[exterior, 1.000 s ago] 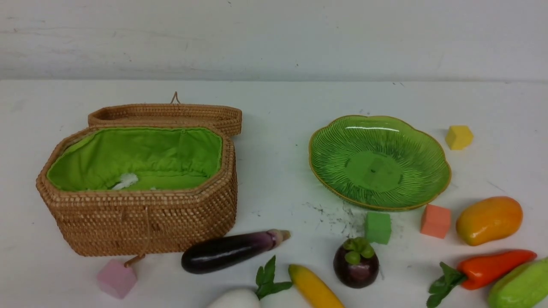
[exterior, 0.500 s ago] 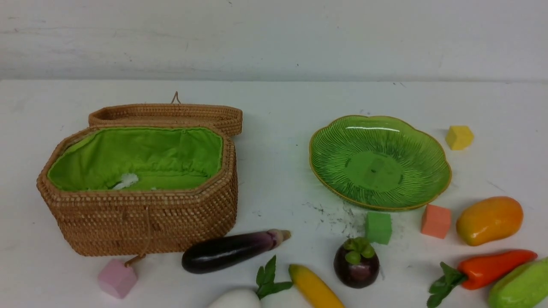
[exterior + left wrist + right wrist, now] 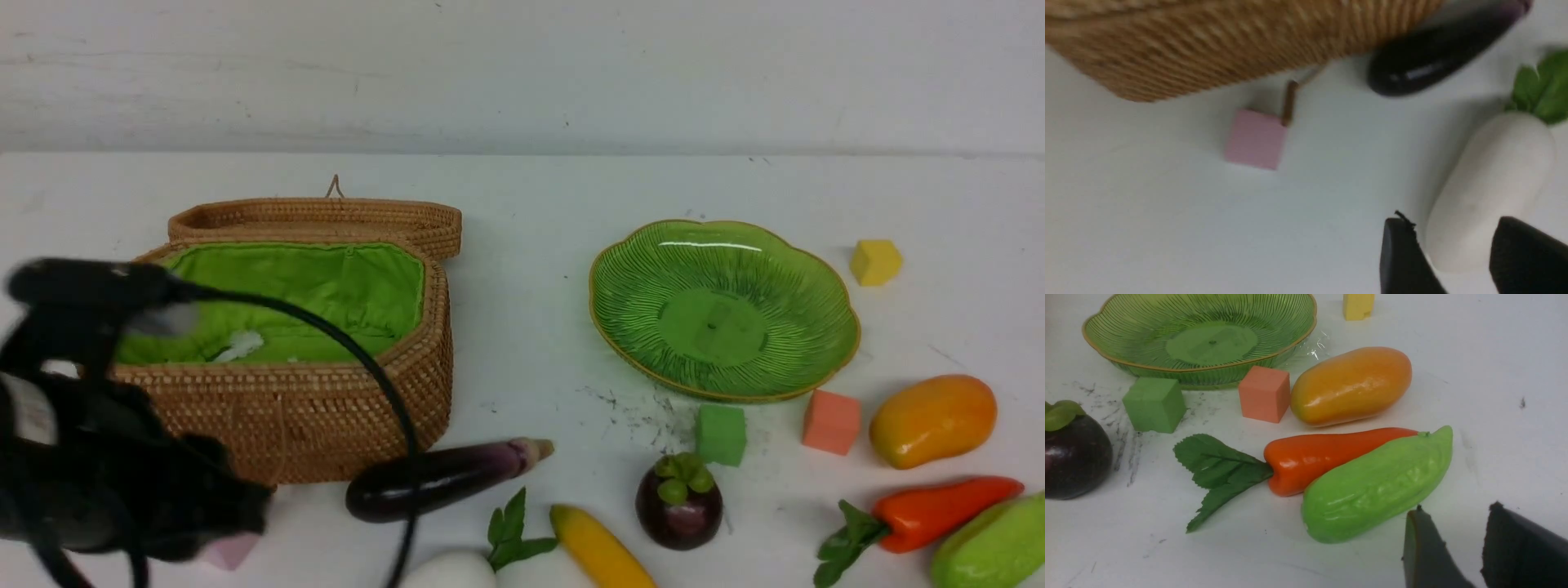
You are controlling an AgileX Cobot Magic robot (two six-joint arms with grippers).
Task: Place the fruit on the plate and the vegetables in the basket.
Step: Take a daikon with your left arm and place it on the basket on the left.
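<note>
- The left arm (image 3: 106, 482) shows as a dark blur low on the left of the front view, in front of the basket (image 3: 326, 408)
- The left gripper (image 3: 1451, 228) has its fingers (image 3: 1400, 257) apart and grips nothing; the near end of the white radish (image 3: 1490, 183) shows in the gap between them
- The right gripper (image 3: 1455, 514) also has its fingers spread with only bare table (image 3: 522, 327) between them, just beside the green cucumber (image 3: 1378, 486)
- The basket stands on the left with its lid (image 3: 326, 216) folded back behind it; the green lining holds no vegetable
- The eggplant (image 3: 465, 469) lies just in front of the basket's right corner, with the radish nearer the robot
- A pink cube (image 3: 1255, 139) sits by the basket's front wall
- The plate (image 3: 722, 269) is on the right and carries no fruit
- The banana (image 3: 600, 551) and mangosteen (image 3: 679, 506) lie between eggplant and plate, near the front edge
- The mango (image 3: 933, 420) rests right of the plate, beside an orange cube (image 3: 830, 422)
- The pepper (image 3: 939, 510) lies against the cucumber, in front of the mango
- A green cube (image 3: 722, 434) sits at the plate's near rim, and a yellow cube (image 3: 875, 262) at its far right
</note>
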